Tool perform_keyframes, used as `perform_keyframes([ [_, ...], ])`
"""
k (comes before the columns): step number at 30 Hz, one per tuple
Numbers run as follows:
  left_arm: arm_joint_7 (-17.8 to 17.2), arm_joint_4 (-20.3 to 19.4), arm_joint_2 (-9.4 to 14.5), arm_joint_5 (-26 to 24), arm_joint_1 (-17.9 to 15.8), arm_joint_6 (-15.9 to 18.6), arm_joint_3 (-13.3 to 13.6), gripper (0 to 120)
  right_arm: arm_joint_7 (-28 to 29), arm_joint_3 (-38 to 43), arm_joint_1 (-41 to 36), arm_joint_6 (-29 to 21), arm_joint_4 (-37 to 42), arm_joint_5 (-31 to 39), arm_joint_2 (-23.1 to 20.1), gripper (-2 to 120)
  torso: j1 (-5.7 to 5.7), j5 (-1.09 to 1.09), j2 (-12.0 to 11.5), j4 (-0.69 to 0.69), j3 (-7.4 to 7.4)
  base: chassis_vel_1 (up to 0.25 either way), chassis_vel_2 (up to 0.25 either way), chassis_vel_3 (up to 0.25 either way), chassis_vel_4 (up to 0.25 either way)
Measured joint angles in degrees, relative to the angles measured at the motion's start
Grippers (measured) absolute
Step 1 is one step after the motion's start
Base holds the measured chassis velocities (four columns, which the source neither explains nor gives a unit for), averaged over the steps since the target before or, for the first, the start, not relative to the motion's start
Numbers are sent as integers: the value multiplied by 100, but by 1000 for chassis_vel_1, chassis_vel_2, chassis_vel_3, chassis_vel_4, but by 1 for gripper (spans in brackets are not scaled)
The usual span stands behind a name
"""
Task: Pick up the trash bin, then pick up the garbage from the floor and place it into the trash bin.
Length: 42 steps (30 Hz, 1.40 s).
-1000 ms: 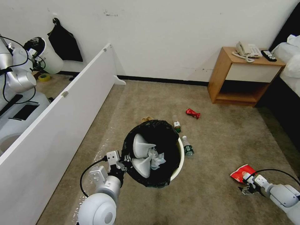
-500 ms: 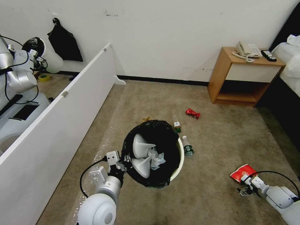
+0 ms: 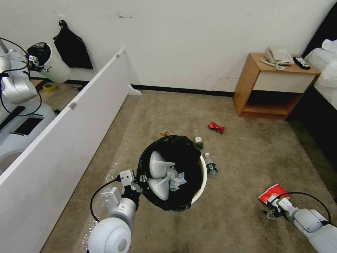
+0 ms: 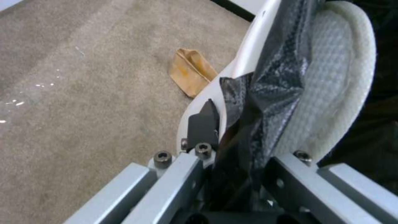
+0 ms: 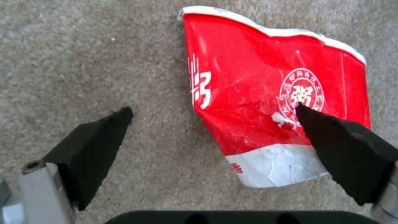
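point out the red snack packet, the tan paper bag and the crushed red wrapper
red snack packet (image 5: 265, 93), right wrist view, red middle of its face
tan paper bag (image 4: 191, 73), left wrist view, its creased middle
crushed red wrapper (image 3: 216, 127), head view, its centre

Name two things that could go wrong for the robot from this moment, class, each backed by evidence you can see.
1. The right pincer is open with the snack packet off-centre under one finger, so closing may only nip its edge.
2. The left pincer grips just the trash bin rim and liner; the loaded bin might tilt or slip.
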Motion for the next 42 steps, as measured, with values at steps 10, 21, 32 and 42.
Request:
perform_keyframes([
  [10, -2, 21, -54, 3, 0, -3, 10, 1, -7, 95, -20, 21, -53, -227, 10, 100, 0, 7, 0, 5, 0, 0, 0, 0, 0],
  [21, -4, 62, -121, 30, -5, -3, 42, 1, 49, 310, -167, -30, -57, -593, -46, 100, 0, 6, 0, 2, 0, 0, 0, 0, 0],
  [32, -3, 72, -170, 59, -4, -3, 61, 1, -7, 555, -238, 73, -5, -1471, -210, 100, 0, 5, 0, 2, 0, 0, 0, 0, 0],
  [42, 0, 80, -160, 70, -4, -17, 66, 1, 135, 626, -153, 81, -44, -1665, -104, 100, 0, 4, 0, 2, 0, 0, 0, 0, 0],
])
